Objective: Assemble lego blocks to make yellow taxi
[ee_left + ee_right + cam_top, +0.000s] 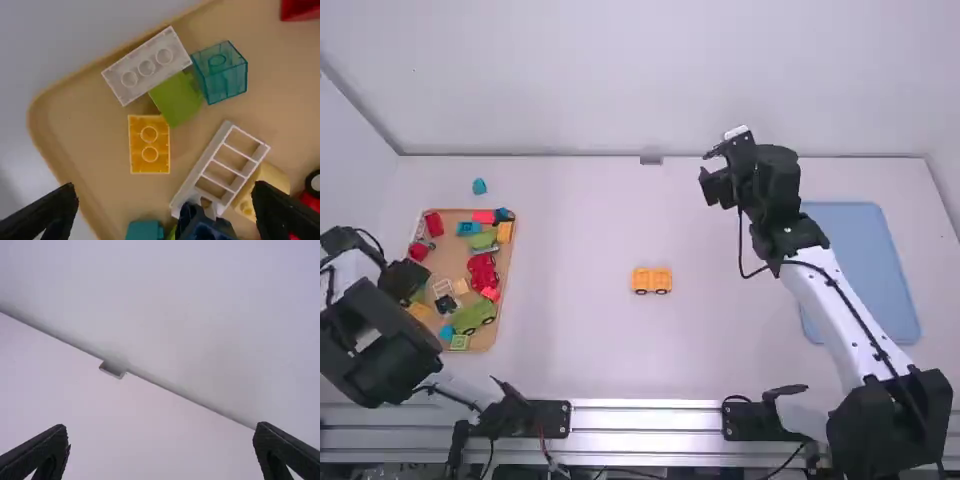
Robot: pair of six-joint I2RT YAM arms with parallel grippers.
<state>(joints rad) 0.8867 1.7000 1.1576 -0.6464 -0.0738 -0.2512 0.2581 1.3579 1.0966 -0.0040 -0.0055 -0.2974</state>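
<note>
On the middle of the table stands a yellow-orange car [652, 281] with dark wheels. My left gripper [406, 281] is over the left side of the tan tray of blocks [508, 262]. In the left wrist view, the left gripper [165, 212] is open above the tray, its fingers wide apart. Between and beyond them lie a yellow block with two round sockets [149, 159], a green block [175, 100] and a white ladder-like piece [202, 172]. High over the table's far right part is my right gripper [708, 168]; its own wrist view shows the gripper [160, 447] open with nothing between its fingers.
A clear teal block [222, 75] and a pale block with three sockets [145, 67] lie in the tray. Red and green vehicle pieces share it. A teal piece [479, 186] rests on the table behind the tray. The blue mat [865, 260] lies at the right, partly behind the right arm.
</note>
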